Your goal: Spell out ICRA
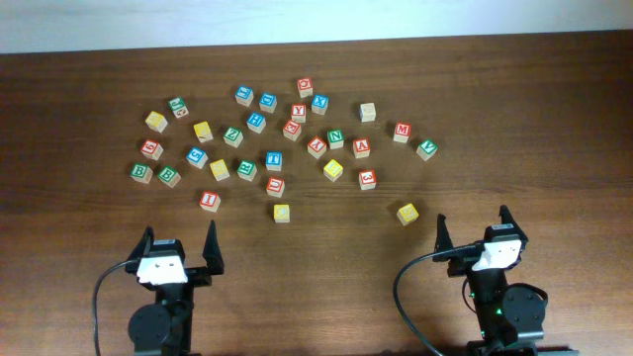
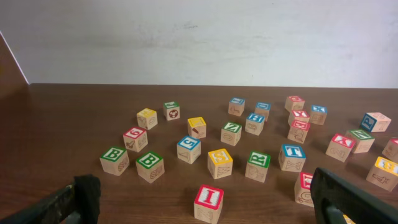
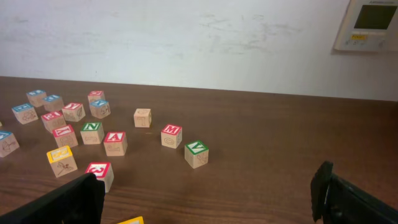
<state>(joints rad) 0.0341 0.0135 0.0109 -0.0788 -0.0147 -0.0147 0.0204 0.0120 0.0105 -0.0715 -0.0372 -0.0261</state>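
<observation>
Resting flat on grained dark tabletop [image 1: 316,297], wooden I cube [image 1: 209,200]

Counted 30 wooden cubes [image 1: 282,212] on the overhead view, all forward of the jaws. By top colour: 10 red cubes [image 1: 209,201], 7 green cubes [image 1: 247,170], 6 blue cubes [image 1: 274,160], 6 yellow cubes [image 1: 333,169], 1 plain cube [image 1: 368,112]. Among green, 2 marked B. Plus 2 grippers, left gripper [image 1: 179,232] and right gripper [image 1: 473,218], 1 table [image 1: 554,89], 1 wall panel [image 3: 371,23] up right of the right jaws.
</observation>
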